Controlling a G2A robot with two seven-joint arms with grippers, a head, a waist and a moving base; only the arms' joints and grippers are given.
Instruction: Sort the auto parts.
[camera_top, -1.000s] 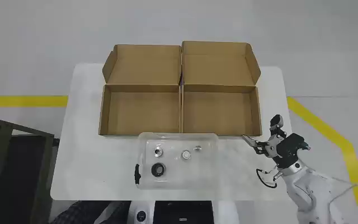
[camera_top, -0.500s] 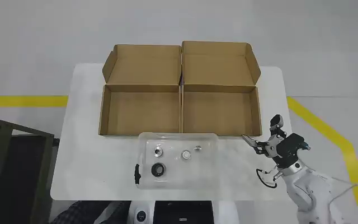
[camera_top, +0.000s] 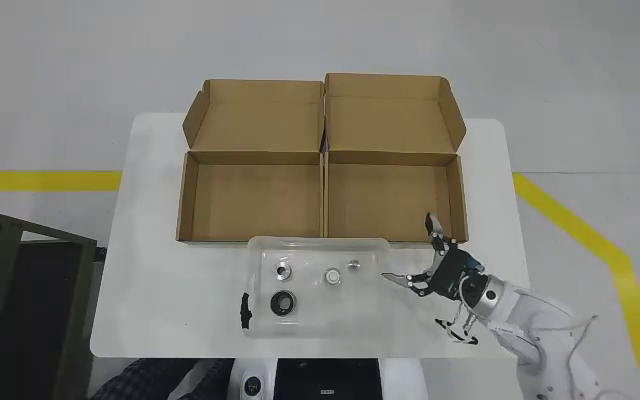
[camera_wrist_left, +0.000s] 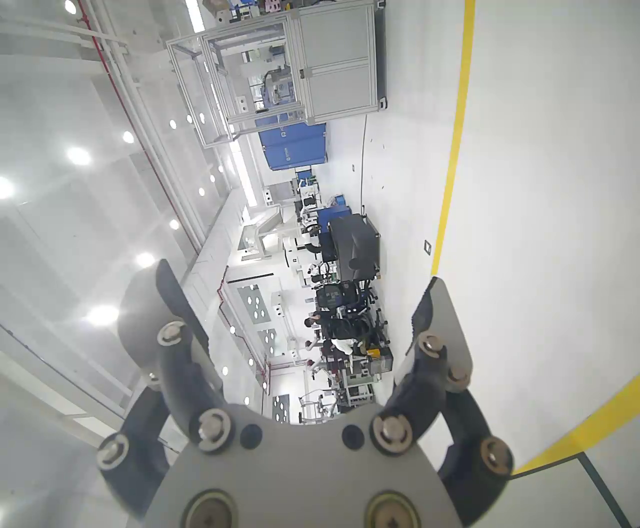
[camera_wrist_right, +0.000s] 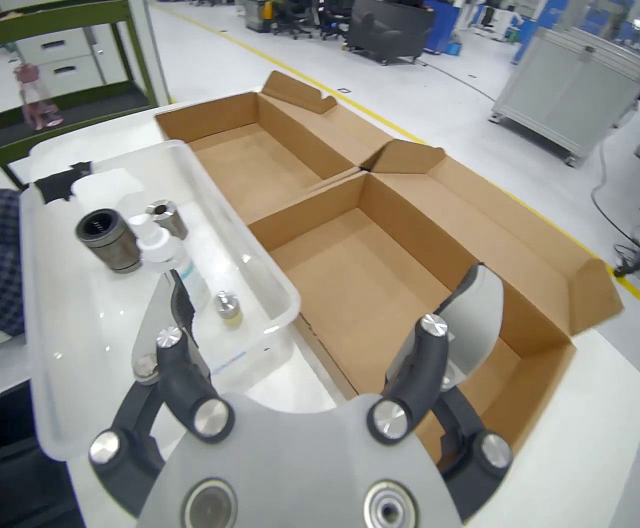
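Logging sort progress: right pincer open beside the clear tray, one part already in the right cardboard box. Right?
Not quite. The right cardboard box is empty; the top view shows the parts all in the clear tray. The right pincer is open beside it.

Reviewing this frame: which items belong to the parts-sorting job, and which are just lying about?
Job: clear tray, black bearing, metal bushing, white-capped part, small metal knob, two cardboard boxes.
Lying about: green shelf unit beside the table, yellow floor line.
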